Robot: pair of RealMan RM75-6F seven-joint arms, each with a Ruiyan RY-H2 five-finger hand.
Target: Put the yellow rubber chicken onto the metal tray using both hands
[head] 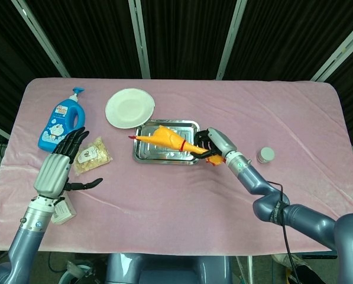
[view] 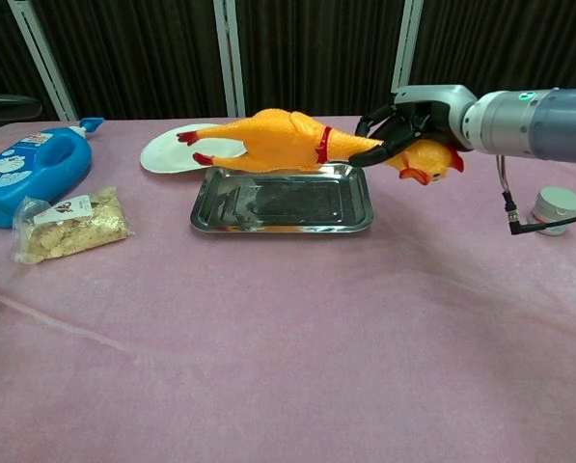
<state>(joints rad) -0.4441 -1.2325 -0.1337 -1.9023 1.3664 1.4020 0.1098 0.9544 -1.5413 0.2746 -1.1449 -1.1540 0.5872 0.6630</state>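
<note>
Above the metal tray (view: 280,220) at mid-table, the yellow rubber chicken (view: 288,141) hangs level, its neck gripped by the right hand (view: 403,123) and its head jutting past the tray's right edge. The left hand (head: 62,165) hovers well apart near the snack bag (head: 91,155), fingers spread and holding nothing. Lowering and letting go appear to be all that is left.
</note>
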